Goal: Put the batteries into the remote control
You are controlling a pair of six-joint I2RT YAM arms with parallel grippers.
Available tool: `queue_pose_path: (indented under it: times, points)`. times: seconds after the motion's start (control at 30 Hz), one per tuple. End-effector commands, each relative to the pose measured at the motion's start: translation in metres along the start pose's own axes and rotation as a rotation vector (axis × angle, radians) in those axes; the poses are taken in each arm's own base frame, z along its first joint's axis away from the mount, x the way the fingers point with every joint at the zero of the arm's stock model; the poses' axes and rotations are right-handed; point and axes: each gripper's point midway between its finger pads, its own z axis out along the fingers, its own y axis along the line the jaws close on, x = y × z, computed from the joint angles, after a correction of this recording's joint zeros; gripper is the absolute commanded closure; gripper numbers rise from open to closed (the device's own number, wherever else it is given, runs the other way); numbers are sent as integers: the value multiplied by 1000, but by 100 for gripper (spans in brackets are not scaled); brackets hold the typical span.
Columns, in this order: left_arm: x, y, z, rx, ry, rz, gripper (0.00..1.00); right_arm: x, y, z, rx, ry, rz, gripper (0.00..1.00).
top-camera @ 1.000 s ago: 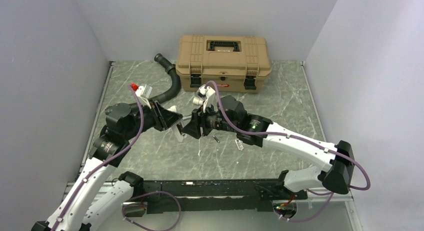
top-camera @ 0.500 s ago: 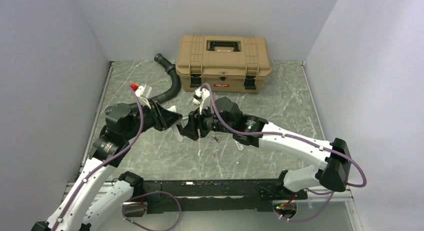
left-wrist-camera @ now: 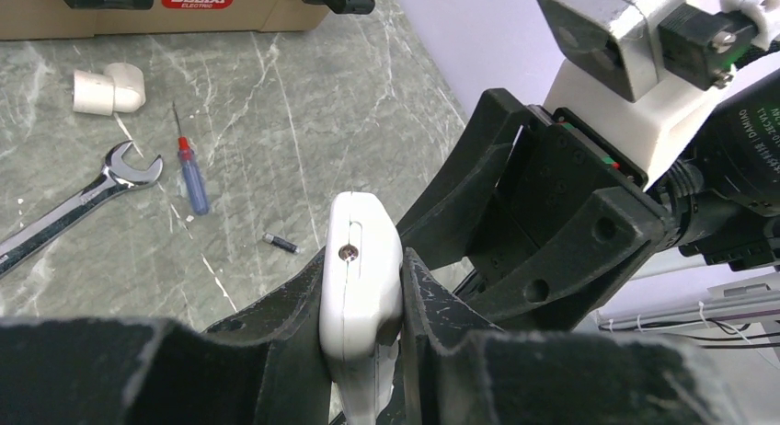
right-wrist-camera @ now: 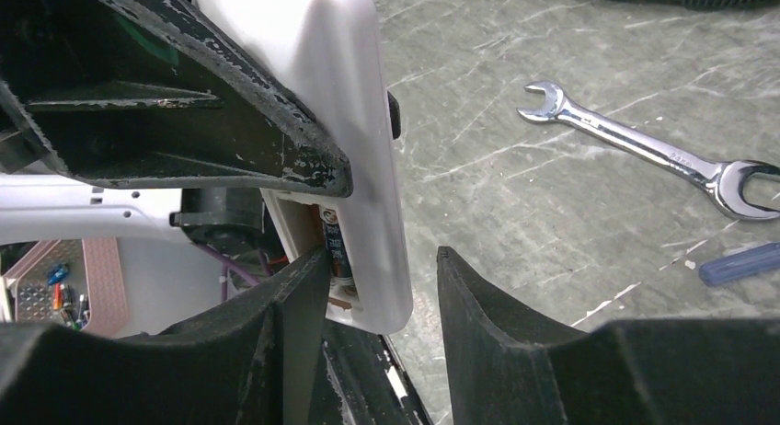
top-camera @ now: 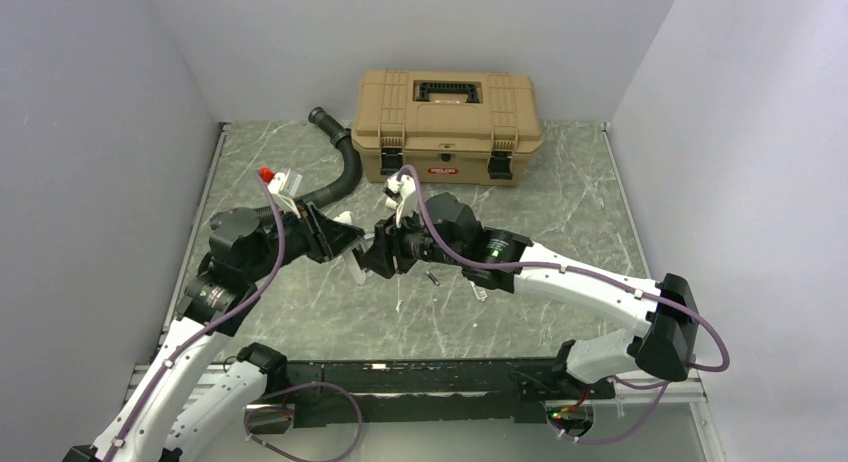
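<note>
Remote control [left-wrist-camera: 361,269] looks light, hard and slippery, so hold its sides firmly. Left gripper [left-wrist-camera: 363,292] pinches it; right gripper [right-wrist-camera: 379,267], at three o'clock, is spread.

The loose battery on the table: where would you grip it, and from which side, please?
Probably across its middle, from straight above: the battery lies flat on the table, a slim cylinder, apart from the screwdriver.

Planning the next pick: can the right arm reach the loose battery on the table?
Probably yes: the battery lies uncovered close beside the right gripper, with nothing between them.
</note>
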Motion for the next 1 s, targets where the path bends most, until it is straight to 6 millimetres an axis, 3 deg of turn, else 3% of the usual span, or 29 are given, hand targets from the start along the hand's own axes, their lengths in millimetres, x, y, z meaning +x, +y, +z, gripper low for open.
queue_pose_path:
  times: [0.0,0.2,0.73,0.9,0.97]
  points:
    - [-18,-19,-5,63,-59,20,100,-20,5,2,10,-50,-23,52]
    - [-18,-19,-5,63,-62,18,100,-18,5,6,24,-37,-36,54]
    - [-17,-19,-4,62,-54,17,100,-16,2,5,43,-33,-49,77]
    - [-18,-19,-4,65,-58,16,100,-17,2,5,41,-34,-50,77]
    - [-17,-19,-4,67,-55,15,100,-17,3,6,38,-37,-49,68]
